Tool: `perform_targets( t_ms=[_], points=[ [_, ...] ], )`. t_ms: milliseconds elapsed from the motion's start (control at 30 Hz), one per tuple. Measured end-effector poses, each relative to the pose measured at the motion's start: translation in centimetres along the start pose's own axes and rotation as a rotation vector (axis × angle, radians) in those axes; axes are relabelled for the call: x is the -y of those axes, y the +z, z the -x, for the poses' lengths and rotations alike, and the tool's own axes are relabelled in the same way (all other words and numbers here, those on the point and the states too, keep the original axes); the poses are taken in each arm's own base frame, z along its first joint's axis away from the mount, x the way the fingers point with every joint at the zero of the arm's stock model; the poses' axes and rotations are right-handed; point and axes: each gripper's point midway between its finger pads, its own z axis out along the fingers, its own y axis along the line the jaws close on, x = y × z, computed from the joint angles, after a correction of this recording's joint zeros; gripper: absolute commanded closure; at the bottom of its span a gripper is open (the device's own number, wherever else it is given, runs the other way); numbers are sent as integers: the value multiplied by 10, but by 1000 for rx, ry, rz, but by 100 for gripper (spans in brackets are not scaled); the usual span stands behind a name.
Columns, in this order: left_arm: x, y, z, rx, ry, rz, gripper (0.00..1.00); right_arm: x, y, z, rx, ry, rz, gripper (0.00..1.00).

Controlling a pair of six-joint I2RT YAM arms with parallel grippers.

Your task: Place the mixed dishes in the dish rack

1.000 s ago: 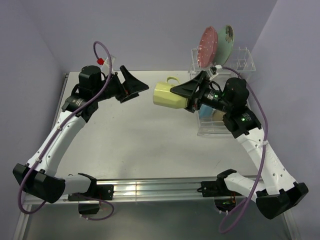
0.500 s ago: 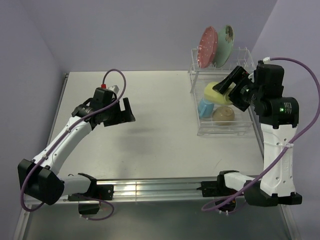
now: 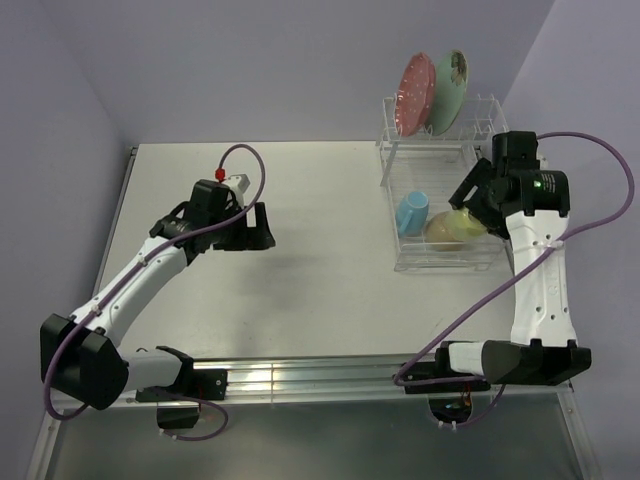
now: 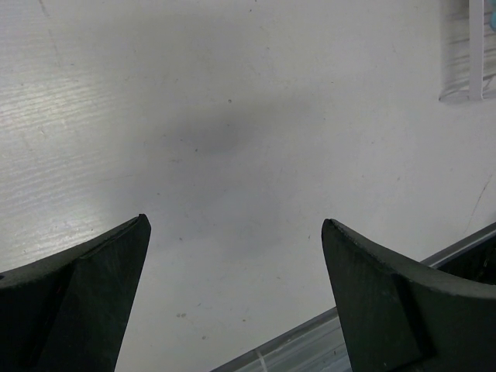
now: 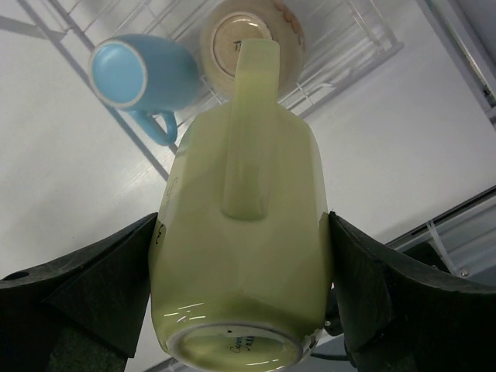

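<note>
My right gripper [image 3: 472, 203] is shut on the pale yellow-green mug [image 3: 460, 222], which it holds over the lower basket of the white wire dish rack [image 3: 445, 264]. In the right wrist view the mug [image 5: 244, 256] fills the space between my right gripper's [image 5: 240, 221] jaws, base toward the camera and handle up. Below it in the basket lie the blue mug [image 5: 143, 74] [image 3: 411, 212] and the cream bowl [image 5: 222, 43] [image 3: 440, 234]. The pink dotted plate [image 3: 417, 93] and the mint-green plate [image 3: 450, 88] stand in the raised holder. My left gripper [image 3: 255, 228] [image 4: 232, 225] is open over bare table.
The grey table [image 3: 320, 270] stretches between the arms. A metal rail [image 3: 300, 375] runs along the near edge, by both arm bases. A corner of the rack [image 4: 465, 54] shows at the top right of the left wrist view. Walls close in behind and at the sides.
My right arm has swung the yellow-green mug from mid-table to the right, over the rack's basket. My left arm has drawn back toward the near side and turned its open gripper downward.
</note>
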Motion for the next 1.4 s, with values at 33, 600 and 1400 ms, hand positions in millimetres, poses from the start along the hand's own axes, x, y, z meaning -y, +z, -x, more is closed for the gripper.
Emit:
perform_targets(
  t_ms=[33,600,1400],
  points=[
    [1,1,-1,-3,6,-8,1,0,5,1,-5,5,-10,100],
    [7,11,-10,-25,32,-78,1,-27,129,36,-62,200,-81,100],
    [3,25,-20,-76,26,-70,1,-66,180,41,-40,625,49,100]
  ],
)
